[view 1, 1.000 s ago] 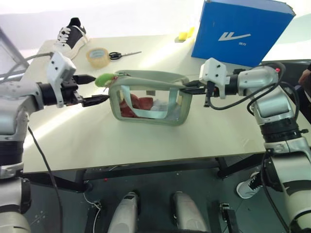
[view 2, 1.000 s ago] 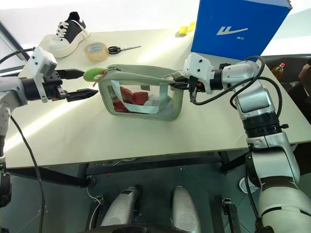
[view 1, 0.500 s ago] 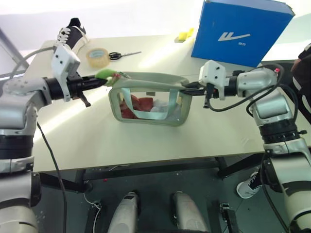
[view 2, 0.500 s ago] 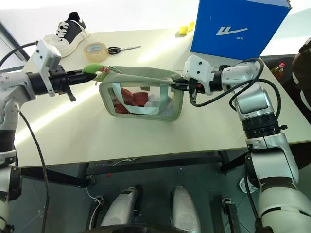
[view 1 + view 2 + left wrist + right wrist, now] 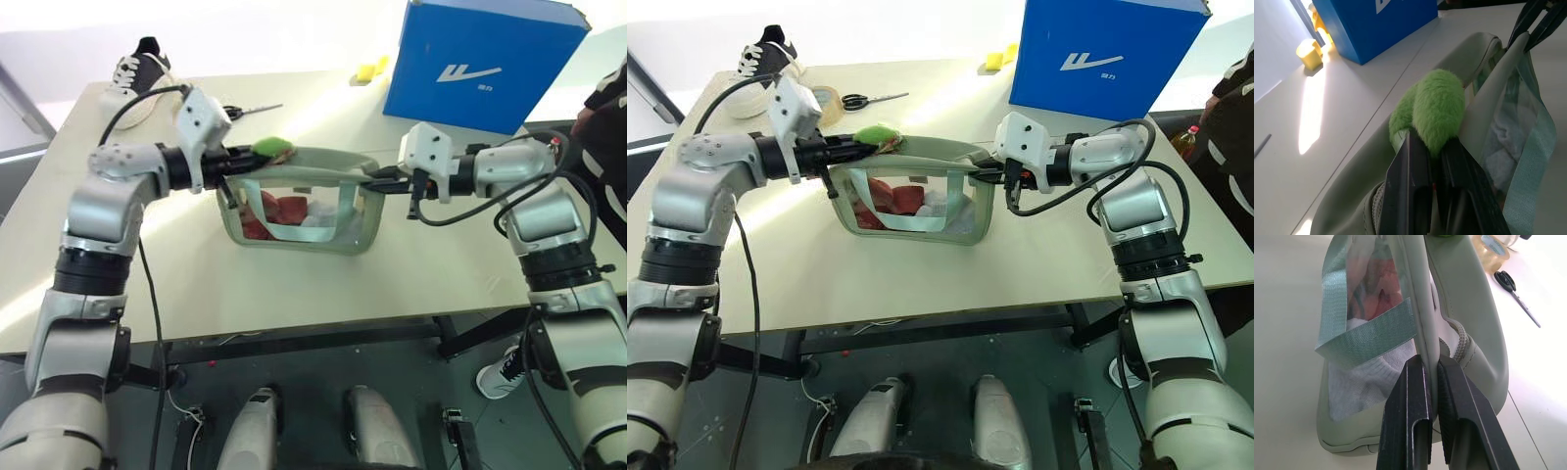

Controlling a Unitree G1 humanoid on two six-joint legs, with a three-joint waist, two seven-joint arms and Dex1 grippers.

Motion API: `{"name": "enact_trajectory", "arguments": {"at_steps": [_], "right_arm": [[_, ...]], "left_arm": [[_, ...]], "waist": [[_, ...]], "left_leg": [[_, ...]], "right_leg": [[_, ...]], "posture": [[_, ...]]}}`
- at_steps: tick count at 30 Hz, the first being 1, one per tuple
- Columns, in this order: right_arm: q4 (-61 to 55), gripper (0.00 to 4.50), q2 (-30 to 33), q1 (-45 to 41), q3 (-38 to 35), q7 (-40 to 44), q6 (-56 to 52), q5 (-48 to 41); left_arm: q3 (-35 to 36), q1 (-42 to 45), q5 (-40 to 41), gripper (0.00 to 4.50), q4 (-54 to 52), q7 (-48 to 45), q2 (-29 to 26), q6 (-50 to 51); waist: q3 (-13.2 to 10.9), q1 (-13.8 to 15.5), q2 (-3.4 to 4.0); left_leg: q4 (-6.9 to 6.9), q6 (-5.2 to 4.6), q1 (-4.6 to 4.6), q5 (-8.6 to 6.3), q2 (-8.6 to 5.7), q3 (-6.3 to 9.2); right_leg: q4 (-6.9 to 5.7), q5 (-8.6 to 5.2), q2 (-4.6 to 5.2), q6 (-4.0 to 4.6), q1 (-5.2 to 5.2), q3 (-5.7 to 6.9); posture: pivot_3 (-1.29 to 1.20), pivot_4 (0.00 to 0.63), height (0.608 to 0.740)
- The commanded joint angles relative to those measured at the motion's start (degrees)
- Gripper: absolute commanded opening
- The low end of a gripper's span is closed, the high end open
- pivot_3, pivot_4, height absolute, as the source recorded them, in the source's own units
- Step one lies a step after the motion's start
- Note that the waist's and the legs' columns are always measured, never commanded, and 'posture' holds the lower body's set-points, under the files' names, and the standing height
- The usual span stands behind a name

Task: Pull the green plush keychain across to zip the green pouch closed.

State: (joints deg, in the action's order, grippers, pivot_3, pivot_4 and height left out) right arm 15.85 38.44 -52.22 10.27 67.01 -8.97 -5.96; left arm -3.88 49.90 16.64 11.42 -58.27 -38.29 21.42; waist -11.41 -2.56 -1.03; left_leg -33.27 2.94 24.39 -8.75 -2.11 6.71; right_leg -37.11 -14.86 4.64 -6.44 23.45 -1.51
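Where pinched, green plush keychain (image 5: pixel 1437 110) between left fingers (image 5: pixel 1409 188)

You get bright light from the top of the frame; the table (image 5: pixel 294 284) glares white there, below it lies dim.

Both arms are built of rounded silver-grey segments joined by ribbed black collars. A white boxy housing is mounted at each wrist, ahead of the left gripper (image 5: pixel 238 160) and the right gripper (image 5: pixel 375 181), whose flat fingers are black. Black cables are looped along both arms.
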Motion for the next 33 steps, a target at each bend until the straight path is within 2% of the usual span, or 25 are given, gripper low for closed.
{"name": "enact_trajectory", "arguments": {"at_steps": [1,6,11,18,22,25,27,28,32,33], "right_arm": [[-2.5,0.00,0.3,-0.2,-1.6,-0.6,-0.3,-0.5],[-2.5,0.00,0.4,-0.1,-1.5,-0.7,-0.5,-0.2],[-1.9,0.00,0.2,-1.0,-1.3,-0.4,-0.4,-0.3],[-3.0,0.00,-0.5,-1.1,-0.9,-0.2,-1.2,-0.6],[-3.2,0.00,-0.5,-1.0,-1.0,-0.1,-1.4,-0.6],[-3.5,0.00,-0.3,-0.8,-1.1,-0.1,-1.7,-0.6],[-3.4,0.00,-0.3,-0.8,-1.2,-0.3,-1.7,-0.5],[-3.4,0.00,-0.3,-0.8,-1.3,-0.4,-1.8,-0.4],[-4.0,0.00,-1.1,-0.8,-1.9,-1.3,-3.6,-1.2],[-4.4,0.78,-1.5,-1.0,-2.2,-1.3,-4.8,-1.9]], "left_arm": [[2.6,0.9,1.7,1.45,-0.9,-2.9,-2.8,1.7],[5.1,1.5,2.2,4.00,-2.3,-5.1,-8.4,4.5],[5.8,-5.3,3.3,4.00,-6.3,-8.2,-13.3,6.8],[4.4,-8.8,0.3,4.00,-3.9,-2.4,-6.6,2.1],[5.0,-6.8,0.6,2.78,-2.1,-1.6,-4.4,2.0],[5.1,-7.2,0.4,1.16,-2.8,-3.3,-6.3,2.1],[5.3,-7.6,0.2,0.26,-2.9,-3.9,-7.6,2.0],[5.6,-7.9,0.3,0.05,-3.2,-4.1,-8.2,2.3],[7.0,-10.6,2.0,0.05,-7.8,-5.0,-10.9,5.4],[7.5,-11.7,2.5,0.00,-9.2,-5.1,-11.6,6.0]], "waist": [[0.0,0.0,0.00],[0.0,-0.1,0.00],[0.0,-0.1,0.00],[0.0,0.2,0.00],[0.0,-0.1,0.00],[0.0,-0.1,0.00],[0.0,0.0,0.00],[0.0,0.0,0.00],[0.0,-0.1,0.00],[0.0,-0.2,0.00]], "left_leg": [[0.00,0.00,0.00,0.00,0.00,0.00],[0.00,0.00,0.00,0.00,0.01,0.01],[0.03,0.00,-0.01,0.00,0.01,0.00],[-0.06,0.00,0.00,0.00,0.01,0.02],[-0.05,0.00,0.00,0.00,0.01,0.02],[-0.01,0.00,0.00,0.00,0.01,0.02],[-0.01,0.00,0.00,0.00,0.01,0.02],[-0.01,0.00,0.00,0.00,0.00,0.01],[0.00,0.00,0.01,0.00,0.01,0.02],[0.02,0.00,0.01,0.00,0.02,0.01]], "right_leg": [[0.00,0.00,0.00,0.00,0.00,0.00],[0.00,0.00,0.00,0.00,0.01,0.01],[0.01,-0.01,0.00,0.00,0.01,0.00],[0.00,0.00,0.00,0.01,-0.04,0.01],[-0.01,0.00,-0.01,0.01,-0.02,0.01],[-0.01,0.00,-0.01,0.00,0.00,0.00],[-0.01,0.00,-0.01,0.00,0.00,0.01],[0.00,0.00,0.00,0.00,0.00,0.00],[0.00,0.00,-0.01,0.01,0.02,0.00],[0.00,-0.01,0.00,0.01,0.02,0.00]], "posture": [[0.00,0.150,0.740],[0.00,0.150,0.740],[0.00,0.150,0.740],[0.00,0.150,0.740],[0.00,0.150,0.740],[0.00,0.150,0.740],[0.00,0.150,0.740],[0.00,0.150,0.740],[0.00,0.150,0.740],[0.00,0.150,0.740]]}}
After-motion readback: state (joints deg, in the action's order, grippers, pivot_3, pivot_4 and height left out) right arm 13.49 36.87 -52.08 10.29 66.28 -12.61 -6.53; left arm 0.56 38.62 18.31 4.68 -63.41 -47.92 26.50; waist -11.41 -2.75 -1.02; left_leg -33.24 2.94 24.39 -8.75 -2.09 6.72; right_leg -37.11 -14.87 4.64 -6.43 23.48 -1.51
